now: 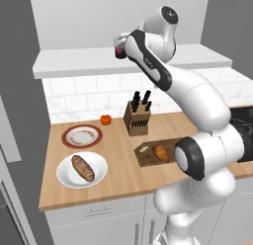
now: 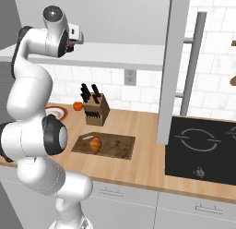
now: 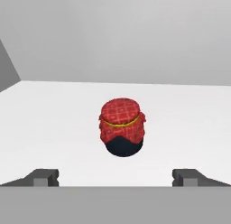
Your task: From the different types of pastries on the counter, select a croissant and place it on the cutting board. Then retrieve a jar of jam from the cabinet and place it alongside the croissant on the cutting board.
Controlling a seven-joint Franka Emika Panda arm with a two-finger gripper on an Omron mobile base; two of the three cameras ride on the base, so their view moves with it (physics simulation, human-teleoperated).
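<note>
The counter (image 1: pixel 118 162) is pale wood with a matt grain; the board (image 2: pixel 115 145) is darker, streaked wood. The jar (image 3: pixel 122 127) wears a red patterned cloth cover tied with a gold band over a dark glossy body. At its 12 o'clock the cabinet (image 3: pixel 113 38) wall is smooth matt white. The hob (image 2: pixel 203 147) is glossy black.

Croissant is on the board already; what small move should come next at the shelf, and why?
Probably ease the tool straight forward toward the jar of jam. The hand view shows the jar standing on the white cabinet shelf, centred ahead between the spread fingertips but not yet between them, so closing now would likely grasp nothing.
</note>
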